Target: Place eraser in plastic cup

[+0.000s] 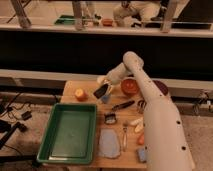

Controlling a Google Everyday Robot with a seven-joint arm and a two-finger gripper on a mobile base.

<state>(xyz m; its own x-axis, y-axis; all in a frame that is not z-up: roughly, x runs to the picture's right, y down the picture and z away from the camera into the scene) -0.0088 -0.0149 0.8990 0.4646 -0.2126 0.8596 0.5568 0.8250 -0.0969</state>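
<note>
My gripper is over the far part of the wooden table, at the end of the white arm that reaches in from the lower right. It is shut on the eraser, a flat black block held tilted just under the fingers. The plastic cup, small and pale blue, stands directly below and slightly right of the eraser, partly hidden by it. I cannot tell whether the eraser touches the cup's rim.
An orange fruit lies left of the gripper and a red-orange bowl to its right. A green tray fills the table's left front. A long black-handled tool, a small bristly brush, a grey-blue cloth and small utensils lie nearby.
</note>
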